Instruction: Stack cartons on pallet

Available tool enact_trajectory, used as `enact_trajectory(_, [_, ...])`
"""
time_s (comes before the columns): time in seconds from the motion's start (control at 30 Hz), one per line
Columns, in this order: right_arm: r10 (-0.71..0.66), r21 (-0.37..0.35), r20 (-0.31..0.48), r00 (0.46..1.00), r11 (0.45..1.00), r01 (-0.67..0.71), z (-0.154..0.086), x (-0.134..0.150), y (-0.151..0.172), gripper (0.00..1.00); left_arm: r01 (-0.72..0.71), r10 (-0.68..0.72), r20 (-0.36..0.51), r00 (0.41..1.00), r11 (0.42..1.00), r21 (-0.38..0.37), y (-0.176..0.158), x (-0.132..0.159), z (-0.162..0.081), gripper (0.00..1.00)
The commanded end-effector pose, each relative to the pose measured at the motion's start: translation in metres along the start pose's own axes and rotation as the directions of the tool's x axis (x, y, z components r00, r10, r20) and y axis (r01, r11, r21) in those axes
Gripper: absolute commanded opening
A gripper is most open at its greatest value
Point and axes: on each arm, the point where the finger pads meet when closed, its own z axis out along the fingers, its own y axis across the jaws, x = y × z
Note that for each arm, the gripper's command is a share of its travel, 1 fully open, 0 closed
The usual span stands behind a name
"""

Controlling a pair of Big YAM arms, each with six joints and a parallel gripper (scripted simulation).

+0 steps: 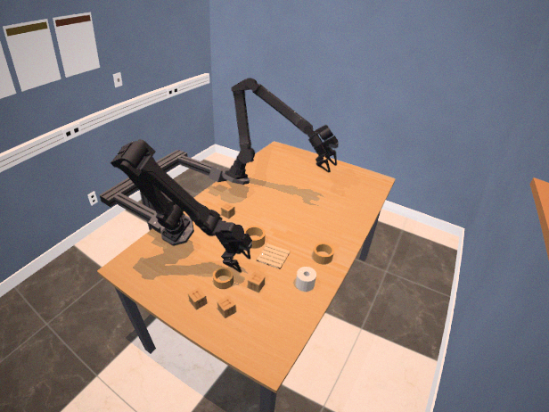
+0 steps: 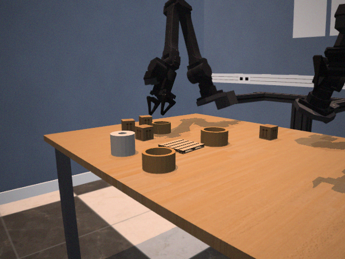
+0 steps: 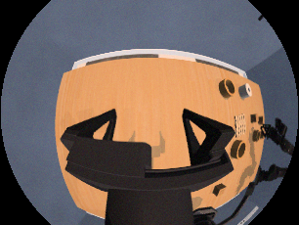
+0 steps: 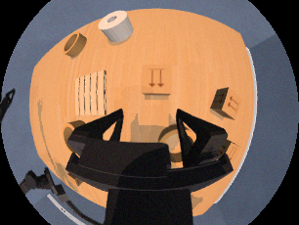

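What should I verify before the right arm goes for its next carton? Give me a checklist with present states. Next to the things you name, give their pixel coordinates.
1. Right gripper [image 1: 241, 264] [image 2: 157, 114] [image 4: 149, 112] open with nothing between its fingers: ok.
2. Left gripper [image 1: 331, 164] [image 3: 149, 112] open and away from the cartons: ok.
3. Slatted pallet [image 1: 274, 256] [image 2: 181, 146] [image 4: 91, 94] bears no carton or other item: ok.
4. Carton nearest the pallet [image 1: 256, 282] [image 2: 144, 132] [image 4: 156, 79] standing apart from the white roll [image 1: 306, 280] [image 2: 122, 144] [image 4: 116, 26]: ok.
5. Numbers on the cartons' undersides readable, to settle the order: cannot tell; those faces are hidden.
6. Column started on the pallet: not ok; all four cartons are on the table.
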Motion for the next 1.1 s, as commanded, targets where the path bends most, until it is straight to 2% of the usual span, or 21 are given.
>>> enact_trajectory(0.0, [-0.103,-0.091,0.019,0.995,0.99,0.104,0.008,-0.009,0.061,0.79,-0.017,0.018,0.046,0.999,1.0,-0.015,0.008,-0.025,-0.006,1.0])
enact_trajectory(0.13, [-0.281,-0.219,0.034,0.959,0.934,0.282,-0.004,0.017,0.14,0.79,-0.017,0.018,0.046,0.999,1.0,-0.015,0.008,-0.025,-0.006,1.0])
enact_trajectory(0.2, [-0.281,-0.219,0.034,0.959,0.934,0.282,-0.004,0.017,0.14,0.79,-0.017,0.018,0.046,0.999,1.0,-0.015,0.008,-0.025,-0.006,1.0])
enact_trajectory(0.33, [-0.473,-0.338,0.074,0.878,0.816,0.469,-0.025,0.064,0.216,0.79,-0.027,0.027,0.052,0.998,1.0,0.0,-0.002,-0.028,0.002,1.0])
enact_trajectory(0.47, [-0.61,-0.41,0.12,0.783,0.688,0.599,-0.045,0.111,0.263,0.79,-0.035,0.032,0.083,0.996,0.999,0.038,-0.034,-0.041,0.019,1.0])
enact_trajectory(0.53, [-0.669,-0.437,0.145,0.729,0.617,0.654,-0.056,0.136,0.281,0.79,-0.061,0.052,0.114,0.992,0.995,0.08,-0.071,-0.052,0.035,1.0])
enact_trajectory(0.63, [-0.753,-0.47,0.189,0.63,0.494,0.731,-0.073,0.179,0.304,0.79,-0.129,0.097,0.18,0.979,0.977,0.171,-0.162,-0.069,0.059,1.0])
enact_trajectory(0.7, [-0.792,-0.482,0.214,0.572,0.424,0.767,-0.082,0.203,0.313,0.79,-0.168,0.12,0.214,0.969,0.962,0.217,-0.212,-0.073,0.066,1.0])
enact_trajectory(0.77, [-0.792,-0.482,0.214,0.572,0.424,0.767,-0.082,0.203,0.313,0.79,-0.168,0.12,0.214,0.969,0.962,0.217,-0.212,-0.073,0.066,1.0])
enact_trajectory(0.9, [-0.843,-0.493,0.253,0.475,0.31,0.813,-0.095,0.241,0.322,0.79,-0.272,0.172,0.303,0.937,0.905,0.326,-0.345,-0.067,0.065,1.0])
enact_trajectory(1.07, [-0.882,-0.496,0.293,0.368,0.189,0.848,-0.107,0.28,0.326,0.79,-0.391,0.213,0.405,0.889,0.812,0.434,-0.491,-0.029,0.033,1.0])
